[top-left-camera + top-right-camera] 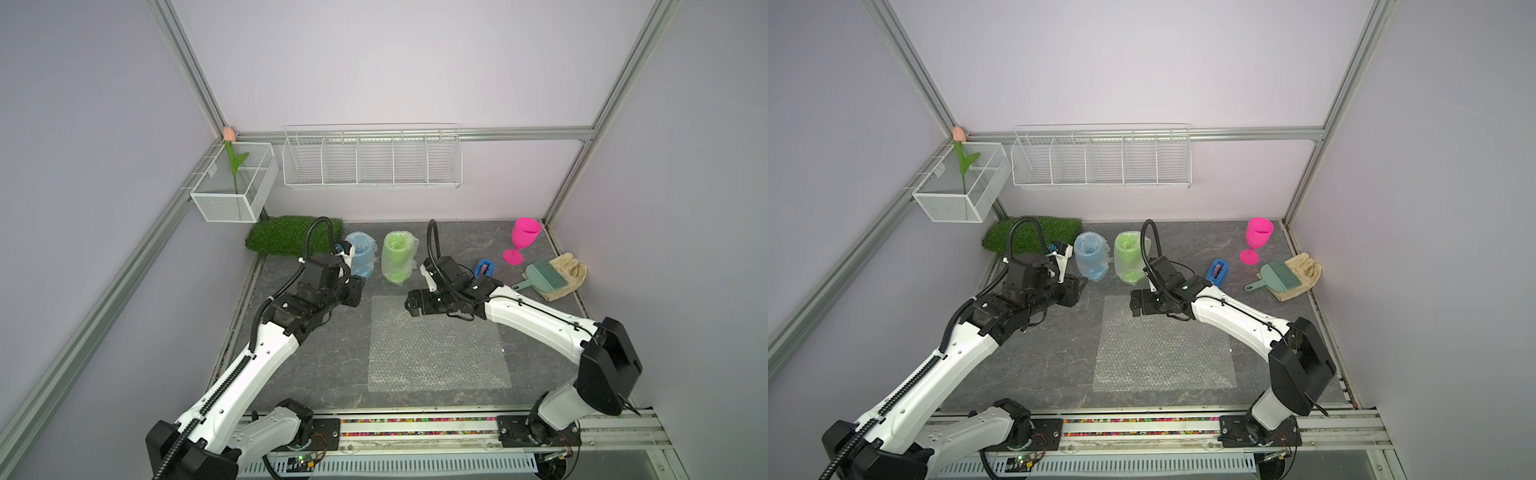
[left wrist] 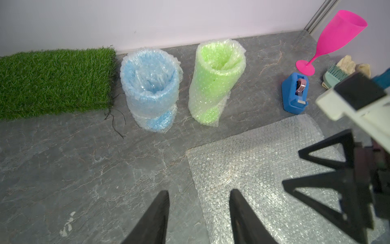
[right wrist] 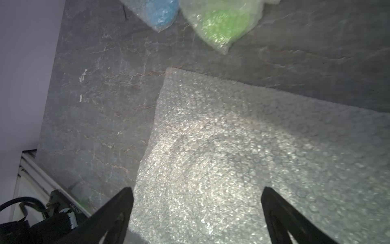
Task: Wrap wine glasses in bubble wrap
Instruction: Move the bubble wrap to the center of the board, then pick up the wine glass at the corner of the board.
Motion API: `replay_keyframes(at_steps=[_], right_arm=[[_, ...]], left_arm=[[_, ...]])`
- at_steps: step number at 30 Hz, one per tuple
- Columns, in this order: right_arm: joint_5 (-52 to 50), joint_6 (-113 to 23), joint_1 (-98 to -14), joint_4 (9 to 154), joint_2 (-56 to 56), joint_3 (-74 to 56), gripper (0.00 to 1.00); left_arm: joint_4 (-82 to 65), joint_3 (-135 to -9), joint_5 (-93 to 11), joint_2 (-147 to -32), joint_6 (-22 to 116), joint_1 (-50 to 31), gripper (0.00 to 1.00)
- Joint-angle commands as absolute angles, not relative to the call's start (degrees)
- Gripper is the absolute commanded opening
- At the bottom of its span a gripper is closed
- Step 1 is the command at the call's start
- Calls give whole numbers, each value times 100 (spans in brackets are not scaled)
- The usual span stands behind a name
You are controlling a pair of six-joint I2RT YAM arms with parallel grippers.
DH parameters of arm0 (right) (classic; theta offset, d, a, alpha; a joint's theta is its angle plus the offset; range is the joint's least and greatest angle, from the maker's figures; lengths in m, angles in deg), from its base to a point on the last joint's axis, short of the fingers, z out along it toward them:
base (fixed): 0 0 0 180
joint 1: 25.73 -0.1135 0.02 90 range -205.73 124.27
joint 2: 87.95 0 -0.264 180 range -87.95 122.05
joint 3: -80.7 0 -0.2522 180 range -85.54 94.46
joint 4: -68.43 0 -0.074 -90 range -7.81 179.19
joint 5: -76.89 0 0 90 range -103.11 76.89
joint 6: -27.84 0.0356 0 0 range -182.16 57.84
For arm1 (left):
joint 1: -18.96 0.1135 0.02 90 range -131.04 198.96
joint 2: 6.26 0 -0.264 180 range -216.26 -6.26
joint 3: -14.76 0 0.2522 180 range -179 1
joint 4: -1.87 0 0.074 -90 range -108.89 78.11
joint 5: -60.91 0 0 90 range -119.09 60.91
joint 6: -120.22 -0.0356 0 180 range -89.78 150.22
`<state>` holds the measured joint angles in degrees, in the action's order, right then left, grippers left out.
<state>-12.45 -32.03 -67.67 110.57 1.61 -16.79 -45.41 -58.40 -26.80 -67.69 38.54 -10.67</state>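
Close against the lens, right jaws: gape wide, grip nothing, hang over the far end of the bubble wrap sheet (image 3: 232,158) on the bench (image 3: 95,105). Left jaws: parted too, empty, straddling that sheet's left edge near its far corner. Beyond both pairs, apart from them: sky blue goblet (image 1: 363,254) and lime green goblet (image 1: 398,257), standing side by side, each rolled in its own wrap. Far right corner: hot pink goblet (image 1: 524,235), upright, unwrapped, blue tape dispenser (image 1: 485,268) near its foot.
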Motion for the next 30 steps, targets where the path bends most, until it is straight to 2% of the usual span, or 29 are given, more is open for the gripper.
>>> replay_keyframes(at_steps=[1, 4, 9, 16, 22, 27, 30], right_arm=[[-1374, -3932, -6348, 11127, -133, -1894, 95], [-1426, -4206, -5869, 11179, -295, -1996, 88], [-1215, -4698, -4957, 10949, -675, -2283, 88], [-967, -5062, -3591, 10439, -973, -2520, 89], [-1112, -5263, -2619, 9742, -950, -2701, 90], [-544, -5119, -1777, 8985, -622, -2729, 88], [-268, -5079, -1444, 8394, -430, -2773, 88]], left_arm=[[-4560, -5822, -2352, -6559, 3816, -1077, 49], [-4862, -6004, -2048, -6674, 3665, -1044, 50], [-5267, -6303, -1806, -6875, 3289, -996, 50], [-5069, -5795, -1688, -6643, 3237, -996, 50], [-5019, -5700, -1562, -6584, 3183, -996, 50], [-5089, -5717, -1538, -6648, 3129, -996, 51], [-5109, -5684, -1578, -6596, 3129, -996, 54]])
